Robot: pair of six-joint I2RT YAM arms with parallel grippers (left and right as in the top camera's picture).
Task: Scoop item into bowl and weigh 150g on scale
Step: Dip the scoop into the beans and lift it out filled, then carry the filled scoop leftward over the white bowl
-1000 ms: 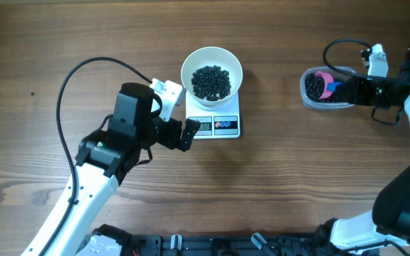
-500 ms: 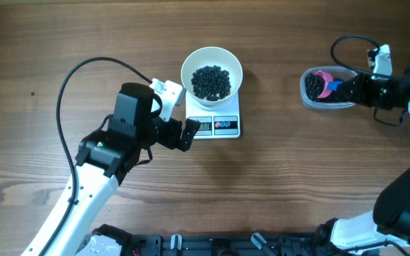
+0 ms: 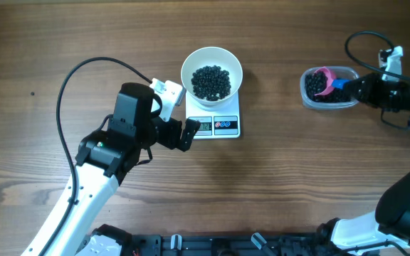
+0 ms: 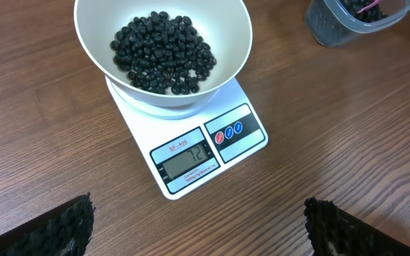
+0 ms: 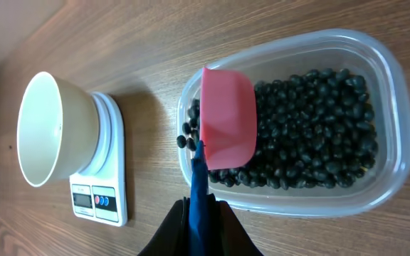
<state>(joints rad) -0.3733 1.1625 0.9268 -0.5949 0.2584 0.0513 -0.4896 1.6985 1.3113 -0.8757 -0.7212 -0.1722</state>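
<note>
The right gripper point(image 5: 201, 208), clamped on the pink plastic scoop point(image 5: 228, 117) by its handle, likely needed a deep, level dig through the round black beans point(image 5: 312, 135); the left gripper point(image 4: 198, 231) gaped open

Bare table point(image 3: 272, 178) runs wide between the scale point(image 3: 216, 125) and the container point(image 3: 331, 98), room to pass. The bowl point(image 3: 212, 72) lies open from above. The left gripper point(image 3: 179, 114), jaws wide, crowds the scale's left edge; the scoop point(image 5: 228, 117) and right gripper point(image 5: 201, 213) block the container's right side.
</note>
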